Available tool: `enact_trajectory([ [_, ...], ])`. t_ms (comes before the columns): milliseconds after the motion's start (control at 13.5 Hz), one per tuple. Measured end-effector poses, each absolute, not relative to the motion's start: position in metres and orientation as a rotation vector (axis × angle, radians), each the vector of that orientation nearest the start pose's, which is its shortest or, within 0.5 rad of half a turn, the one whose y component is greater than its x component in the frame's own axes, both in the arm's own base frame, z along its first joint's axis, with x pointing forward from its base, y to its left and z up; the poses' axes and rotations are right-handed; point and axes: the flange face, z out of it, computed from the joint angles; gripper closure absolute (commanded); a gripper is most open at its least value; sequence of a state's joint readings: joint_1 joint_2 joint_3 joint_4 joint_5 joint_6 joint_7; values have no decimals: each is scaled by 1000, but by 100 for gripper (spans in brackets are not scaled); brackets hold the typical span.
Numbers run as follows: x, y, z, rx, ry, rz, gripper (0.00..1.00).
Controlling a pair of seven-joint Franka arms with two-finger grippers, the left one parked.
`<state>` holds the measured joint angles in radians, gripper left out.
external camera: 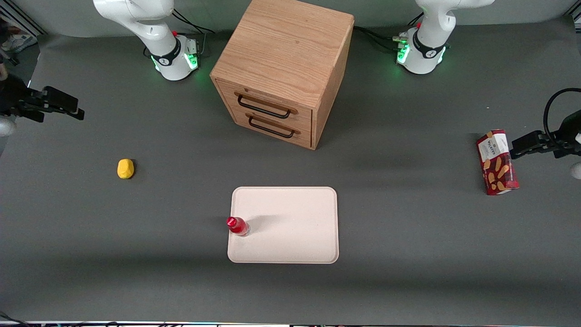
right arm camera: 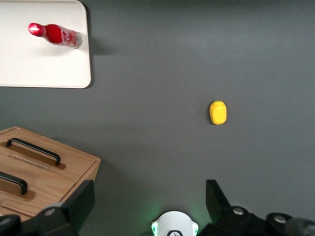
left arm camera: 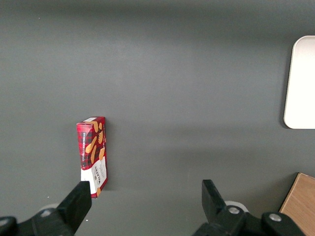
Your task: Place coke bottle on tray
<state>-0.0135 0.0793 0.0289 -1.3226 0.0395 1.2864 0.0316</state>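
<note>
The coke bottle, small and red with a red cap and silvery base, stands upright on the cream-white tray, close to the rim at the working arm's end. Bottle and tray also show in the right wrist view. My right gripper hangs above the table at the working arm's end, well away from the tray and farther from the front camera than it. In the right wrist view the gripper is open, its fingers wide apart with nothing between them.
A wooden two-drawer cabinet stands farther from the front camera than the tray. A yellow lump lies between the gripper and the tray. A red snack box lies toward the parked arm's end.
</note>
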Motion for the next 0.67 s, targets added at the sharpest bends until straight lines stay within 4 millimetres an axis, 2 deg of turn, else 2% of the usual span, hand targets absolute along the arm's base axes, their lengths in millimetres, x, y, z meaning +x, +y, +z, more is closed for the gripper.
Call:
enact_trajectory([
  [297,532,-28,655,-3094,46,152,0],
  [668,540,-25,627,-3096,36,95,0],
])
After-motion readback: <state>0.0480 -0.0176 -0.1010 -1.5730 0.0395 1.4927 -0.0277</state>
